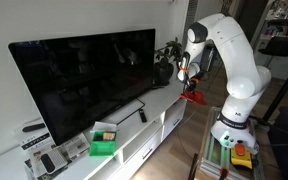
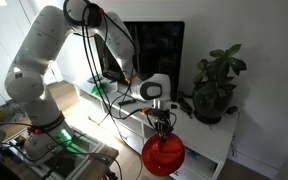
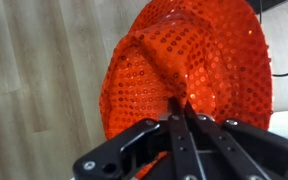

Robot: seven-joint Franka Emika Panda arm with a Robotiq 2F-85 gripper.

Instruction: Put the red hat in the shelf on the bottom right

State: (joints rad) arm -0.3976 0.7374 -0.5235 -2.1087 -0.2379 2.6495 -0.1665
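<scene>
The red hat (image 3: 184, 60) is bright red and sequined. It hangs from my gripper (image 3: 181, 103), whose fingers are shut on its fabric. In an exterior view the red hat (image 2: 163, 154) dangles below my gripper (image 2: 162, 130), in front of the white TV cabinet (image 2: 219, 140) and above the floor. In an exterior view the red hat (image 1: 193, 95) hangs by the far end of the cabinet, under my gripper (image 1: 186, 78). The shelf compartments (image 1: 144, 150) are dark openings in the cabinet front, apart from the hat.
A large black TV (image 1: 84, 75) stands on the cabinet top. A green box (image 1: 104, 142) sits on the cabinet. A potted plant (image 2: 216, 85) stands at the cabinet end. Cables (image 2: 114, 105) hang near the arm. Wooden floor (image 3: 34, 90) lies below the hat.
</scene>
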